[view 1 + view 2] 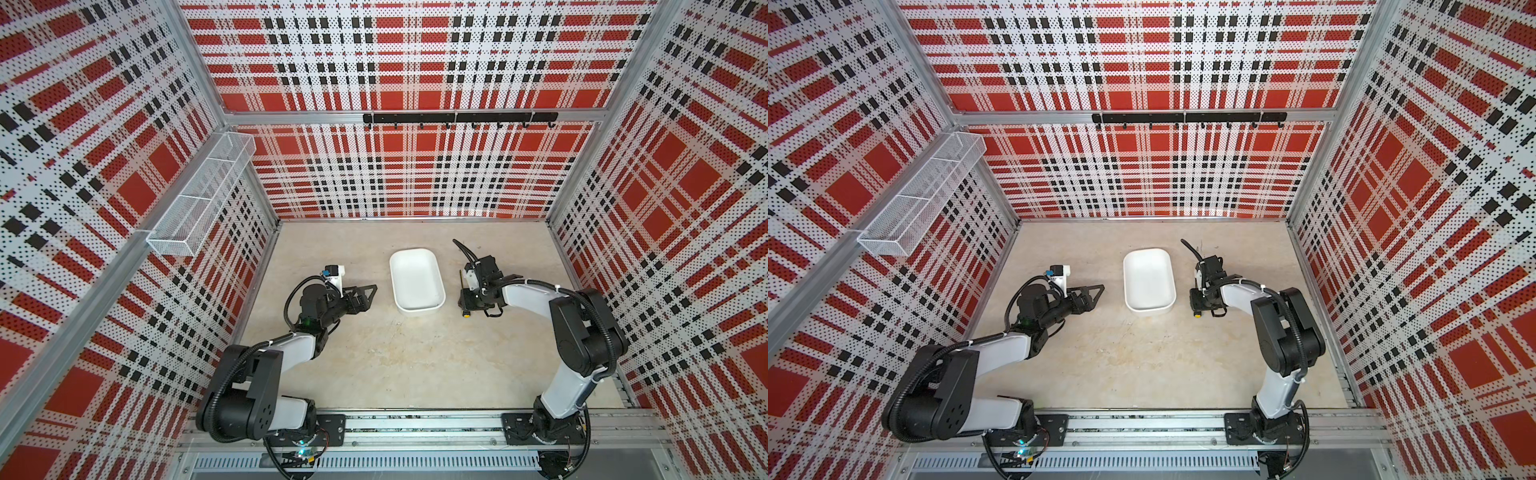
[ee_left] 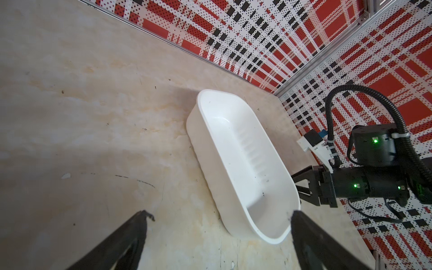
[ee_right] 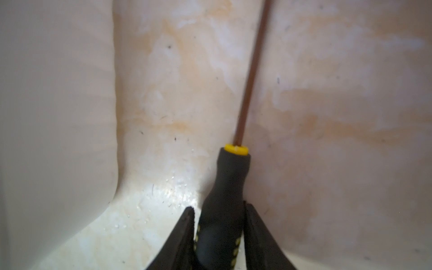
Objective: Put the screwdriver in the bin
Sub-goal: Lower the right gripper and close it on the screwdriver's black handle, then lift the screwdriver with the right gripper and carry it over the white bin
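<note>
- Your right gripper (image 3: 219,208) stands over the table (image 1: 395,357) with one finger on each side of the black handle of the screwdriver (image 3: 224,187). They look pressed against it, though the close wrist view is soft enough that you should treat the grip as likely rather than certain.
- The grip sits low on the thick part of the handle, behind the yellow collar. That seems a sensible spot, since the thin shaft would offer little to pinch.
- The screwdriver lies just beside the bin (image 1: 415,278), outside it on the right arm's side and roughly parallel to its long wall. The yellow end cap (image 1: 466,315) faces the arm bases and the shaft points toward the back wall.
- The bin is empty, so the placing is not yet done.
- The obstacle is the bin's near wall, the pale surface (image 3: 58,117) close alongside the tool. You would need to raise the tool above the rim before moving it sideways, and keep the long shaft from catching the edge.
- Your left gripper (image 2: 218,216) waits on the bin's far side with its fingers spread wide and nothing between them. It is clear of the tub and out of the likely path.
- The wire-mesh basket (image 1: 199,195) on the left wall and the hook rail (image 1: 459,117) on the back wall are both well away.
</note>
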`<state>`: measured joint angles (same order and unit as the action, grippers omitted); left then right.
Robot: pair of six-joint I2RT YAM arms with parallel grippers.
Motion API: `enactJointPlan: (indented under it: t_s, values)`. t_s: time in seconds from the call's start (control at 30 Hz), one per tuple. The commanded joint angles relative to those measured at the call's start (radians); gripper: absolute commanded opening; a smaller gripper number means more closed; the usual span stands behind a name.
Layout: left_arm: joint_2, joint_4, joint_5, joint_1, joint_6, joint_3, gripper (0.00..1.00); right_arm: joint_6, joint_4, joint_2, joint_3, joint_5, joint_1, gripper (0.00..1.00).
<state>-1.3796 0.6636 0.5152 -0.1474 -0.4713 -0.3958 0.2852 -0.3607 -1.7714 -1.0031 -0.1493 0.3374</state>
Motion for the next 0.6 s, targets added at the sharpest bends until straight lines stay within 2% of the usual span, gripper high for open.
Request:
enactJointPlan:
  t_s: [0.0,0.13,0.27,0.57]
  values:
    - [0.0,-0.006,-0.003,-0.006,0.02,-0.015,0.98,-0.001,-0.035,-0.016,-0.015,0.013,0.008,0.28]
    - [-0.001,-0.01,-0.004,-0.006,0.026,-0.018,0.98,0.007,-0.044,-0.006,-0.02,0.012,0.009,0.1]
    - [-0.001,-0.019,-0.001,-0.006,0.034,-0.027,0.98,0.03,-0.064,0.049,-0.043,0.007,0.009,0.0]
    - [0.005,-0.02,-0.029,-0.009,0.042,-0.046,0.98,0.075,-0.092,0.247,-0.156,0.014,0.039,0.0]
